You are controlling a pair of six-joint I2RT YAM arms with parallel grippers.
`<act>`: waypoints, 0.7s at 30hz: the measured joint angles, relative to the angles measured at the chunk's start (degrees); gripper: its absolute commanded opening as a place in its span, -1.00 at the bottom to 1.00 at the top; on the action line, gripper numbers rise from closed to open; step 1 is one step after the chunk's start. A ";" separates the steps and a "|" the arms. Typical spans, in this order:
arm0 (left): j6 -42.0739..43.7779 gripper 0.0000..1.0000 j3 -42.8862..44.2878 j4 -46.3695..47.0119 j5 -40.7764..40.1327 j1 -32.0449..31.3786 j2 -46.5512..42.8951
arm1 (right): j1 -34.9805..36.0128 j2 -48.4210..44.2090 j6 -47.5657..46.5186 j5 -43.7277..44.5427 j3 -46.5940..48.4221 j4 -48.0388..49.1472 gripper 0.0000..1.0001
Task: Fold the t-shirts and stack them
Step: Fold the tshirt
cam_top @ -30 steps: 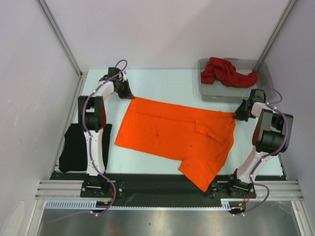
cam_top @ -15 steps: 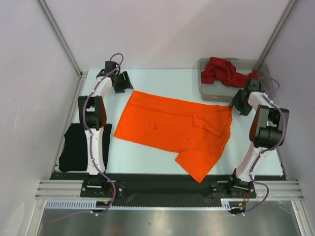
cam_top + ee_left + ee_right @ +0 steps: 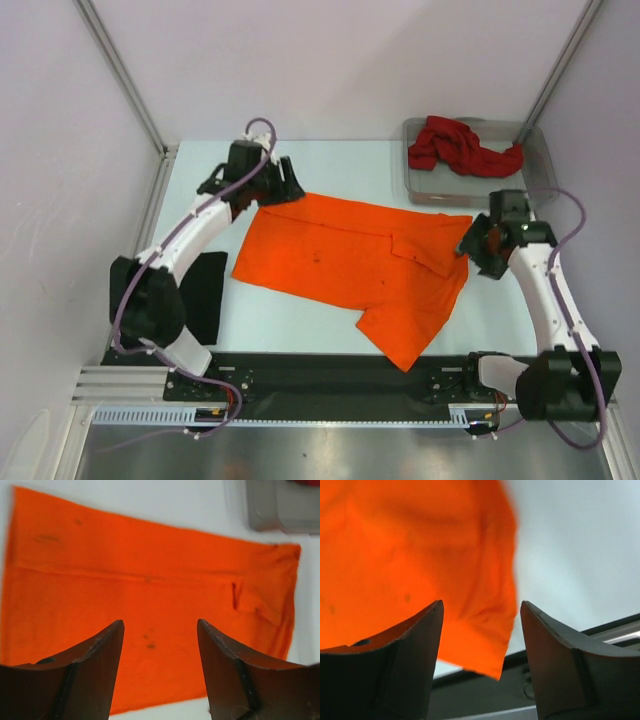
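An orange t-shirt lies spread flat across the middle of the table, with one sleeve pointing at the near edge. My left gripper hovers open over its far left corner. In the left wrist view the orange t-shirt fills the space beyond the open left gripper. My right gripper stands open at the shirt's right edge, and the right wrist view shows the sleeve below the empty right gripper. A dark red t-shirt lies crumpled in the tray. A black t-shirt lies at the left, partly hidden by my left arm.
The clear grey tray stands at the far right corner, and its corner shows in the left wrist view. A black rail runs along the near edge. Metal posts and pale walls close in the left, right and back.
Both grippers have opened and let go of the orange t-shirt's far corners. The left arm has swung out and now hangs over the shirt. The right gripper has come nearer along the shirt's right edge.
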 measured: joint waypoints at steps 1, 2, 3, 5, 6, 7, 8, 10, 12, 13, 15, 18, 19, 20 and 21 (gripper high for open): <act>-0.42 0.30 -2.89 0.74 0.33 -2.32 -2.64 | 2.97 -2.32 0.96 -1.99 -1.77 -0.66 0.33; -0.72 0.29 -5.18 0.68 0.48 -3.52 -4.61 | 6.14 -4.07 2.21 -3.69 -3.80 -1.03 0.32; -1.27 0.26 -8.35 0.48 0.57 -4.44 -7.10 | 8.87 -5.42 3.43 -5.42 -6.08 -1.11 0.31; -2.58 0.23 -15.63 -0.11 0.02 -4.66 -12.92 | 14.47 -6.99 5.86 -9.31 -10.95 -1.25 0.28; -3.19 0.23 -19.19 -0.72 -0.61 -4.26 -16.00 | 16.98 -7.41 7.02 -10.78 -13.31 -1.18 0.28; -3.82 0.23 -22.14 -0.81 -1.46 -4.02 -18.64 | 19.19 -7.74 8.02 -11.85 -15.02 -1.07 0.28; -4.50 0.22 -25.44 -1.60 -2.40 -3.72 -21.90 | 22.01 -8.11 9.16 -12.79 -16.72 -1.14 0.28; -6.56 0.15 -30.86 -3.41 -4.74 -3.15 -27.56 | 28.04 -9.22 11.19 -13.79 -18.64 -1.16 0.28; -8.83 0.04 -34.86 -5.05 -6.69 -2.29 -31.43 | 33.16 -10.99 12.85 -14.43 -19.10 -0.90 0.28; -10.05 0.01 -36.65 -5.44 -7.56 -1.51 -32.65 | 35.15 -12.13 13.53 -14.34 -19.37 -0.42 0.28; -12.02 0.01 -39.43 -6.23 -9.44 0.70 -33.68 | 37.86 -14.32 14.71 -14.58 -20.26 0.33 0.28; -14.32 -0.03 -40.57 -8.28 -13.03 3.82 -32.68 | 38.77 -17.05 16.74 -14.56 -22.51 0.59 0.27; -14.91 -0.03 -40.57 -8.33 -13.79 4.94 -32.13 | 38.80 -17.59 17.11 -14.53 -23.10 0.39 0.27; -15.69 -0.02 -40.54 -8.39 -14.58 6.10 -31.26 | 38.80 -18.23 17.59 -14.51 -23.58 -0.09 0.27; -16.24 -0.01 -40.50 -8.61 -15.23 7.17 -30.38 | 38.77 -18.78 18.08 -14.40 -23.78 -0.59 0.27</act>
